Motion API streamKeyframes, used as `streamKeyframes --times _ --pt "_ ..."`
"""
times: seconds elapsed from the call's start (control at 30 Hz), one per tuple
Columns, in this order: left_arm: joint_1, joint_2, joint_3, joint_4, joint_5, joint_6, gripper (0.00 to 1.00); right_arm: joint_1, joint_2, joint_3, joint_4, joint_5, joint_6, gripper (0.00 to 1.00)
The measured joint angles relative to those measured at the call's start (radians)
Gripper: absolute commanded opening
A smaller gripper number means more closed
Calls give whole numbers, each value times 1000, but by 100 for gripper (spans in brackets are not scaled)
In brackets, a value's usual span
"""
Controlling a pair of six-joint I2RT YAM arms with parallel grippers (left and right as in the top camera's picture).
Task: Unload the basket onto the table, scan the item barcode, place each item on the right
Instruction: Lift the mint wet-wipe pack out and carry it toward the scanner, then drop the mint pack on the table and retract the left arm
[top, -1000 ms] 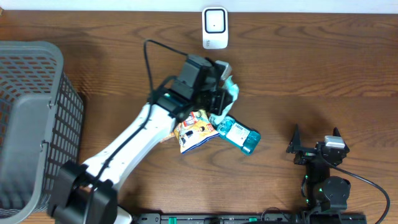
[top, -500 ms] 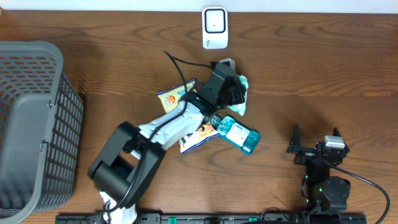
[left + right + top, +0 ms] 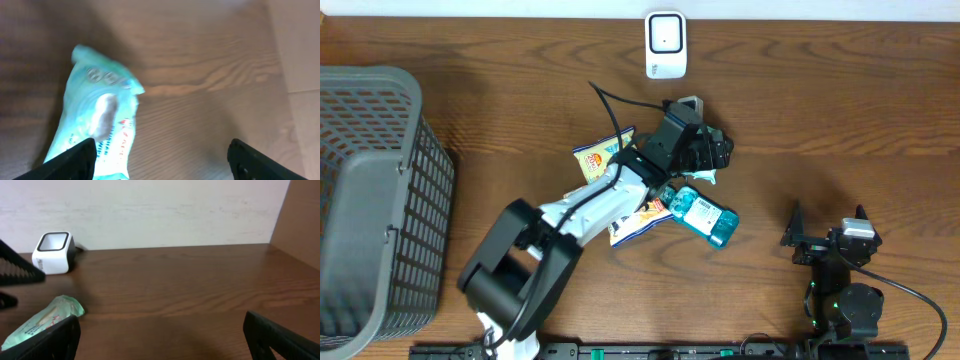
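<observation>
Wipes packet (image 3: 100,125): pale green, lying flat on the wooden table (image 3: 840,120) under the left gripper (image 3: 161,144), not clamped. Wrist view has the jaws spread wide. The packet sits hard over against the finger (image 3: 75,157) on the picture's left side, its lower end running out of frame by that finger. Contact with the finger: can't tell. The other finger is well apart from it, with bare wood between.

Overhead, by size:
- grey mesh basket (image 3: 380,90) at the left edge, well away from everything else
- left arm reaching diagonally to mid-table, with its gripper covering most of the packet; only a green sliver shows at its lower edge
- two snack pouches, yellow one (image 3: 600,155) beside the arm and another (image 3: 635,218) partly under it
- teal bottle (image 3: 705,217) on its side, just below the gripper, touching the second pouch
- white barcode scanner (image 3: 666,45) at the far edge, beyond the packet, clear gap between them
- right gripper (image 3: 829,222) parked near the front edge, fingers fully apart, holding nothing, well apart from the packet
</observation>
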Motion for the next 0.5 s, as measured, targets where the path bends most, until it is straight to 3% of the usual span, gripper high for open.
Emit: streamKeyframes --times 0.2,0.5 --pt "0 -191 0 -24 -18 192 99 0 0 0 0 0 0 99" --pt "0 -478 0 -52 -323 488 98 0 0 0 0 0 0 99"
